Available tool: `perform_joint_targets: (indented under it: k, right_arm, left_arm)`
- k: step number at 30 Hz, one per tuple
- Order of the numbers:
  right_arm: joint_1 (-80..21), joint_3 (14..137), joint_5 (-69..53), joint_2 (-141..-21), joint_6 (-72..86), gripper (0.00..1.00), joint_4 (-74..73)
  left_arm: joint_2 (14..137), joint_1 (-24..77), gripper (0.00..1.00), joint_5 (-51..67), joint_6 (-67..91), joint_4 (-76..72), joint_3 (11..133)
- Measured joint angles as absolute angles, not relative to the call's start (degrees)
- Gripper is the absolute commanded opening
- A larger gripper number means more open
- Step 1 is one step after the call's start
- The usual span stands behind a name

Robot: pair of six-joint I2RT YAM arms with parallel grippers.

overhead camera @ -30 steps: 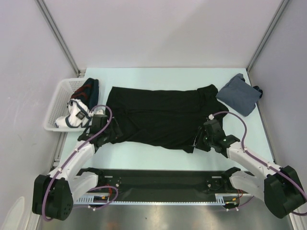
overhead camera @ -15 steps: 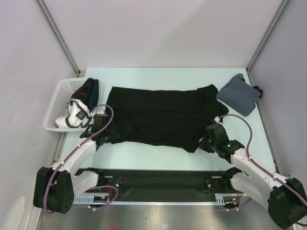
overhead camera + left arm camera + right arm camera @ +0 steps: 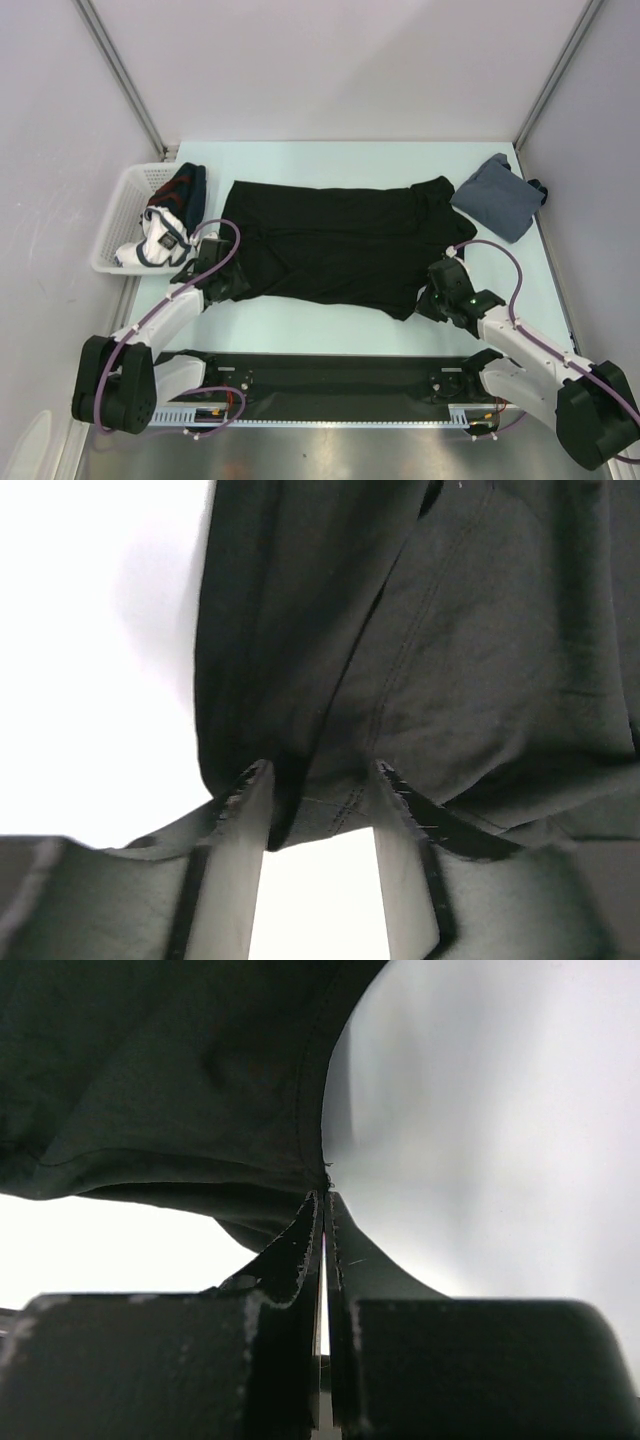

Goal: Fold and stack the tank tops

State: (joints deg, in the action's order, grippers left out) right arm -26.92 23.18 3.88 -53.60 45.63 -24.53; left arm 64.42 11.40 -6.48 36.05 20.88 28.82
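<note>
The large black tank top (image 3: 330, 240) lies spread across the middle of the table. My left gripper (image 3: 222, 285) is at its near left corner, open, with the hem lying between the fingertips in the left wrist view (image 3: 320, 770). My right gripper (image 3: 428, 300) is at the near right corner, shut on the edge of the black top (image 3: 170, 1070), pinched at the fingertips (image 3: 325, 1195). The slate blue-grey tank top (image 3: 497, 197) lies folded at the back right, apart from both grippers.
A white basket (image 3: 118, 215) stands at the left edge with other clothes (image 3: 170, 215) in it. Grey walls close in the back and sides. A black strip (image 3: 330, 375) runs along the near edge between the arm bases.
My right gripper has drawn back toward the near edge, pulling the black top's near right corner with it. My left gripper has lowered slightly at the left corner.
</note>
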Motion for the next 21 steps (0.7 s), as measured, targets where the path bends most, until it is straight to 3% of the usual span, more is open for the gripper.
perform_joint_targets:
  k: [4,6,10,13,15,21]
  right_arm:
    - [-26.9,23.2,3.9,-54.0,45.6,0.0,-24.5]
    - [-26.9,23.2,3.9,-54.0,45.6,0.0,-24.5]
    - [-26.6,23.2,3.9,-54.0,45.5,0.0,-24.6]
    - [-26.3,23.2,3.9,-53.8,45.4,0.0,-24.6]
    - [-26.2,23.2,3.9,-53.6,45.4,0.0,-24.7]
    - [-25.5,23.2,3.9,-53.3,45.4,0.0,-25.1]
  left_arm:
    - [64.1,11.4,0.16,-7.1,36.1,20.8,28.8]
    - [64.1,11.4,0.16,-6.9,36.1,20.7,28.8]
    - [64.1,11.4,0.43,-5.9,35.8,20.4,28.8]
    - [64.4,11.4,0.49,-5.6,36.0,20.3,28.8]
    - [64.5,11.4,0.5,-5.6,36.0,20.3,28.8]
    - [64.5,11.4,0.35,-5.0,36.0,19.7,27.9]
